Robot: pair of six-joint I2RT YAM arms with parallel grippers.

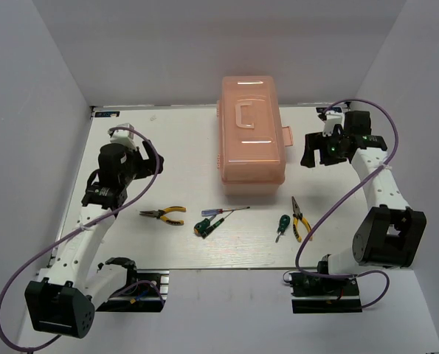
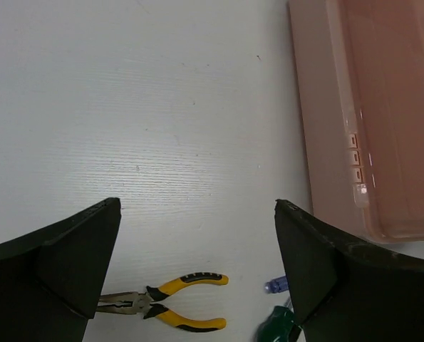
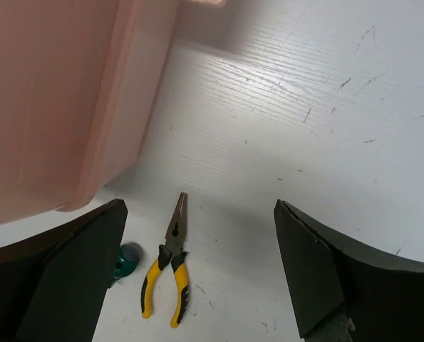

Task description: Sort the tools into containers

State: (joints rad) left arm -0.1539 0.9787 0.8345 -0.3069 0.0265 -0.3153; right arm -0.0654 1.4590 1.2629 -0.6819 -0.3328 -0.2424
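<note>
nothing sorted yet: toolbox (image 1: 252,133) shut, all six tools (image 1: 164,214) on desk (image 1: 189,147), left pincer (image 2: 197,235) and right pincer (image 3: 199,235) released, empty.

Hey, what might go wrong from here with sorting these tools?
The toolbox is shut, so tugging its latch tab may slide the whole box. The stubby green screwdriver lies close beside a pair of yellow pliers, so grasping one might knock the other.
</note>
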